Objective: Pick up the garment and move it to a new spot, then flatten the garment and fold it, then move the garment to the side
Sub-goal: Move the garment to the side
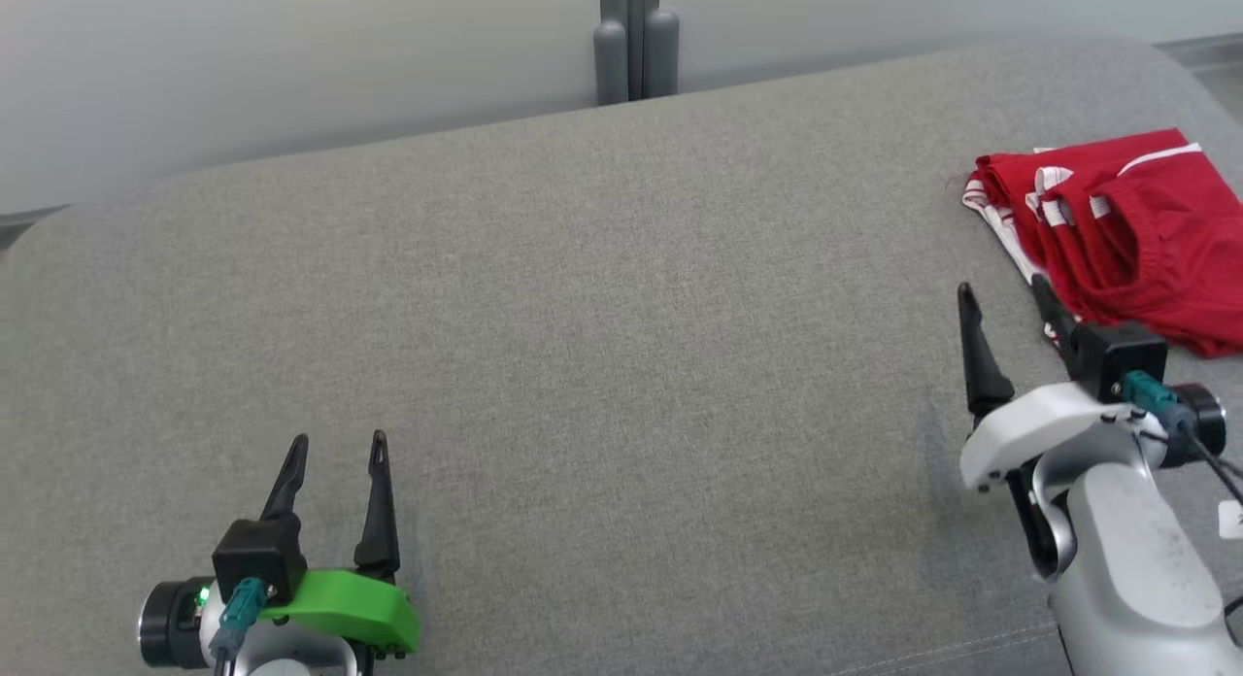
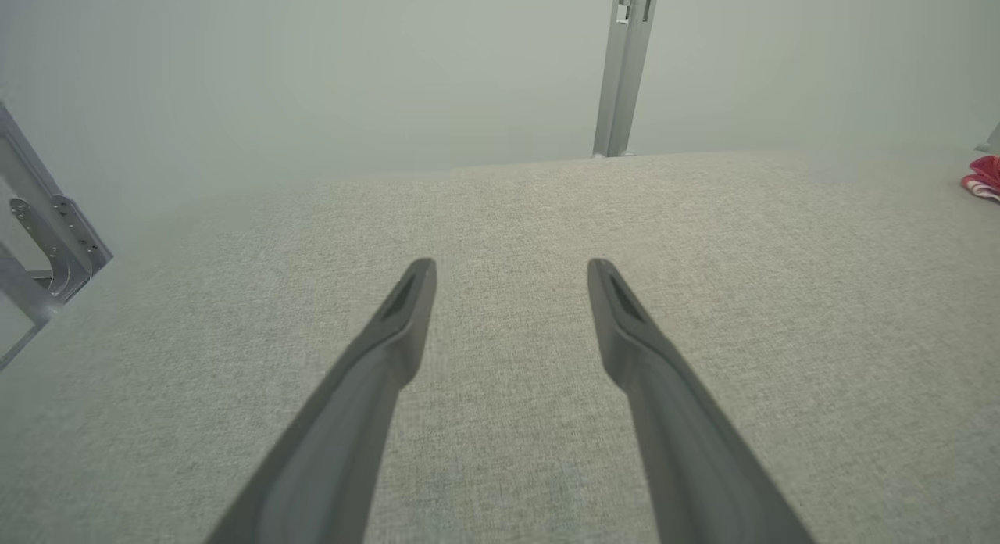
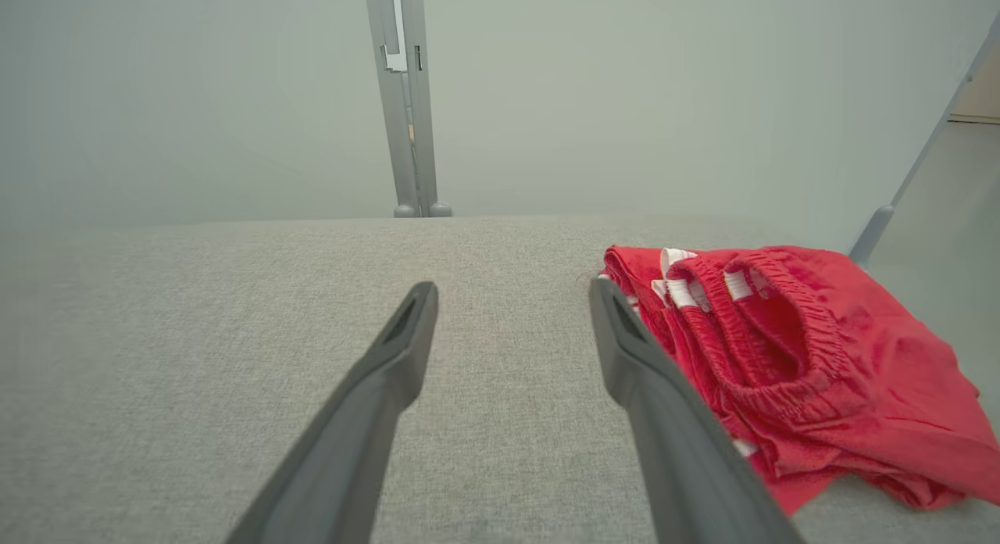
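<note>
The garment [image 1: 1131, 234] is a red pair of shorts with white stripes and an elastic waistband, lying folded in a bundle at the far right of the grey fabric surface [image 1: 602, 346]. My right gripper [image 1: 1005, 297] stands open just left of and in front of it, its right finger close to the cloth's near edge, nothing between the fingers. In the right wrist view the garment [image 3: 789, 356] lies right of the open right gripper [image 3: 512, 294]. My left gripper [image 1: 338, 445] is open at the lower left, far from the cloth. A red corner of the garment [image 2: 984, 177] peeks in at the right edge of the left wrist view.
A grey metal post [image 1: 636, 40] rises behind the surface's back edge against a pale wall. A metal bracket [image 2: 47, 239] stands off the surface's left side. Another slanted grey bar [image 3: 898, 200] stands beyond the garment on the right.
</note>
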{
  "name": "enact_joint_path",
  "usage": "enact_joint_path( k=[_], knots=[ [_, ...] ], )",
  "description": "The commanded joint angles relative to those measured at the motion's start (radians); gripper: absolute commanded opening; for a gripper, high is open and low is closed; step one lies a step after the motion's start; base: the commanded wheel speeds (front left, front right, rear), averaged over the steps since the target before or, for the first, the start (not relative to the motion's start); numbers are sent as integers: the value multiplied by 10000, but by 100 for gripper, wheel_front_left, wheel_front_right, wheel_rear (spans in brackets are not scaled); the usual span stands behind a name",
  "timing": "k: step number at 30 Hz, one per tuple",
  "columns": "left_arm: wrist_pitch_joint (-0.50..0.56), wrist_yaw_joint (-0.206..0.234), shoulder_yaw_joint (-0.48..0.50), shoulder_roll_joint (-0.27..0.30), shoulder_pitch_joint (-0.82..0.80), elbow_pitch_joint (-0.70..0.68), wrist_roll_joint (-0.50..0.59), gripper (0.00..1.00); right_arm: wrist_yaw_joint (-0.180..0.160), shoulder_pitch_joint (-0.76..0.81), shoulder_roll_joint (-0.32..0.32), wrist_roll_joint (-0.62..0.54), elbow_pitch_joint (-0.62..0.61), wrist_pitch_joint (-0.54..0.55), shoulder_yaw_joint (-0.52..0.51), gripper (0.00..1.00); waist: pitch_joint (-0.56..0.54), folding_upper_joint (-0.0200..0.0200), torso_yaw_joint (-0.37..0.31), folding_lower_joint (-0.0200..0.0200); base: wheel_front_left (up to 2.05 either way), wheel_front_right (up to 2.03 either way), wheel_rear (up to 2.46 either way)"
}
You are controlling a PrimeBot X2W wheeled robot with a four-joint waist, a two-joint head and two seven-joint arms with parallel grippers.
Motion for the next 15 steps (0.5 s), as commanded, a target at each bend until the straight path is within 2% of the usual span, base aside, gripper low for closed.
enact_joint_path(
  k=[1, 8, 15],
  knots=[
    [-28, 57, 92, 35, 229, -6, -75, 100, -7, 290, 48, 140, -114, -19, 64, 100, -564, 0, 154, 0, 0, 0, 0],
    [-28, 95, 545, 37, 751, -19, -3, 100, -7, 1257, 319, 341, -578, -19, 423, 100, -985, 0, 221, 0, 0, 0, 0],
    [-28, 230, 889, 35, 1024, -73, -128, 100, -7, 1738, 490, 277, -847, -19, 325, 100, -1181, 0, 290, 0, 0, 0, 0]
  ],
)
